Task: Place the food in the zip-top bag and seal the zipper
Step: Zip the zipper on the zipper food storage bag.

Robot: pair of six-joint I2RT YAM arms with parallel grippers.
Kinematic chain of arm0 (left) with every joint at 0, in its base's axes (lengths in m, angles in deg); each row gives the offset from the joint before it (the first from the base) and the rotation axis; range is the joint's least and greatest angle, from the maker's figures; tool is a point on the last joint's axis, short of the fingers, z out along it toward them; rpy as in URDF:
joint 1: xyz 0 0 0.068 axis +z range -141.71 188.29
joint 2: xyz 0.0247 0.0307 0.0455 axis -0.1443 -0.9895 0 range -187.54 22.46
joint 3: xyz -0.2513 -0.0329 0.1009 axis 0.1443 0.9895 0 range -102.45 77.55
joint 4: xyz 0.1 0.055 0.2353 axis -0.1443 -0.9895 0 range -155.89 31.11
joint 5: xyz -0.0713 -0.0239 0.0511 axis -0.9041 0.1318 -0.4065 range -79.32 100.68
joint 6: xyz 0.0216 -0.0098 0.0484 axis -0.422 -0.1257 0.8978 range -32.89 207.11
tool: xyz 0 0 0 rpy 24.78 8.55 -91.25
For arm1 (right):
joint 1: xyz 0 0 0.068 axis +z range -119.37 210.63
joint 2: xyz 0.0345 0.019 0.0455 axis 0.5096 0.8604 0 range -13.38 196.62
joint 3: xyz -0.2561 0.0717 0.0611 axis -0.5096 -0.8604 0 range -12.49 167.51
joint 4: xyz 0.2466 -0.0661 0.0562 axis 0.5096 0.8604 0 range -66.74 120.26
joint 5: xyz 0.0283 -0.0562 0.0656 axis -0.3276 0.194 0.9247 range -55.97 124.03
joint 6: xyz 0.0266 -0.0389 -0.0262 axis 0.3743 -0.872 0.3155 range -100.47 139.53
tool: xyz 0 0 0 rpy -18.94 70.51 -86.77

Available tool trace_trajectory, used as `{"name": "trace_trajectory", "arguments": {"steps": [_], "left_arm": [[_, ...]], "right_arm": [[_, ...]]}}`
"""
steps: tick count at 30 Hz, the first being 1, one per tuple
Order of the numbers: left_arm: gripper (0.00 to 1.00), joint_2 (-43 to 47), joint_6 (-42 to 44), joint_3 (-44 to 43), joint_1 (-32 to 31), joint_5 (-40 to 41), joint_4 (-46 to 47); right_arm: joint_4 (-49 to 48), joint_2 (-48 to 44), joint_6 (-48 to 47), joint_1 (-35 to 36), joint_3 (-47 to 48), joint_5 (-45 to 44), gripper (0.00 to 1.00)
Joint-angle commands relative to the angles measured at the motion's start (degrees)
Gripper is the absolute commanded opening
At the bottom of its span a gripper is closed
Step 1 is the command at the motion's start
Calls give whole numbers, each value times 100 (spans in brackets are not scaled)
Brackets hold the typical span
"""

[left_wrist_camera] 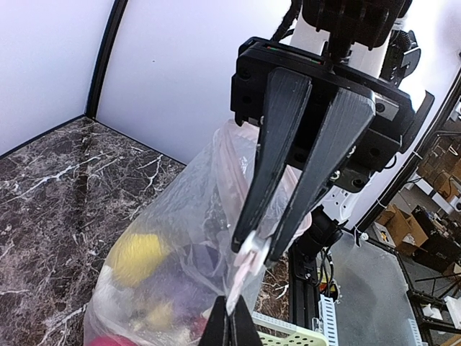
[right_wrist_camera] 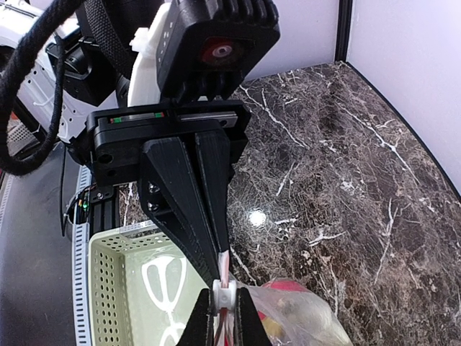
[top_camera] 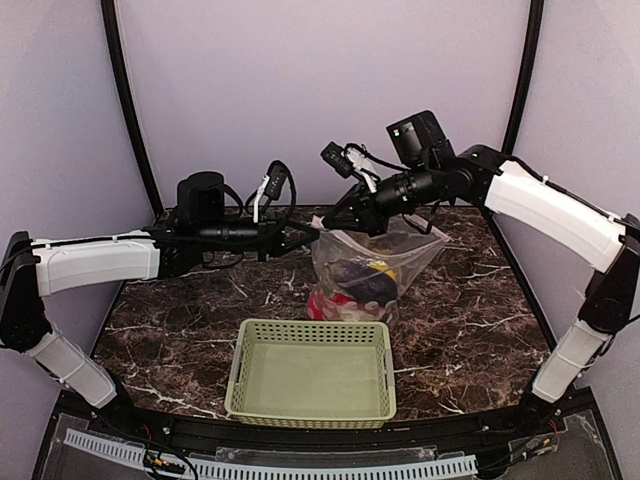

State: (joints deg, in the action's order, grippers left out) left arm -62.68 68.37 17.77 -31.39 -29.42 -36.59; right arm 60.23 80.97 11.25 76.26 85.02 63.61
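The food (top_camera: 362,282) is inside the zip-top bag (top_camera: 405,255), held upright on the worktop (top_camera: 480,310); left end effector (top_camera: 312,237) clamps the mouth edge; right end effector (top_camera: 347,222) grips the zipper (right_wrist_camera: 225,290); sealing seems in hand; next, pull the slider along the taut strip.

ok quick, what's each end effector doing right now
left end effector: closed, pinching the zip-top bag at its mouth edge
right end effector: closed on the zipper slider
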Motion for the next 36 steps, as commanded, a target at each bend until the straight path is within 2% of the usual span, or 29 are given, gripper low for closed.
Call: {"name": "trace_trajectory", "arguments": {"steps": [1, 10, 36], "left_arm": [[1, 339, -83, 173, 206, 328, -55], [1, 391, -103, 162, 211, 261, -29], [1, 832, -263, 409, 421, 892, -241]], "right_arm": [[432, -431, 44, -265, -163, -260, 0], [404, -537, 93, -274, -324, -237, 0], [388, -825, 225, -287, -612, -353, 0]]}}
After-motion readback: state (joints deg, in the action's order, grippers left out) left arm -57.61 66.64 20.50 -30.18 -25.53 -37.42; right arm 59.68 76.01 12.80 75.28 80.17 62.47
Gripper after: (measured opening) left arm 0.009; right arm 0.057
